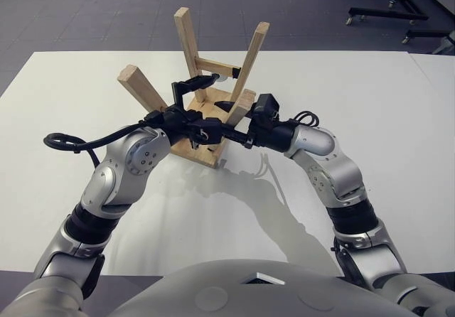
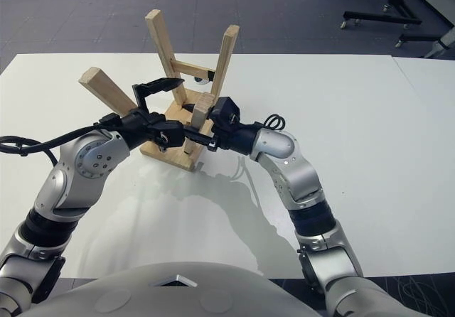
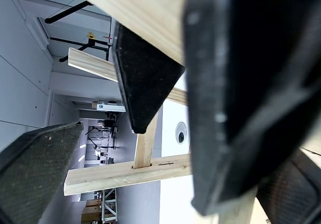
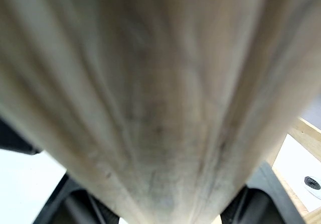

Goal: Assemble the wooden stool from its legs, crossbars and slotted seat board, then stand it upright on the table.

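Wooden leg inside right claw

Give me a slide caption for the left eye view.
Upturned stool on the table: right gripper clasps a near leg, left gripper open by the crossbar.

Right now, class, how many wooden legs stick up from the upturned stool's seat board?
4. Leaning leg at the left; far-left leg and far-right leg, joined by a crossbar; near-right leg, partly hidden behind the arms.
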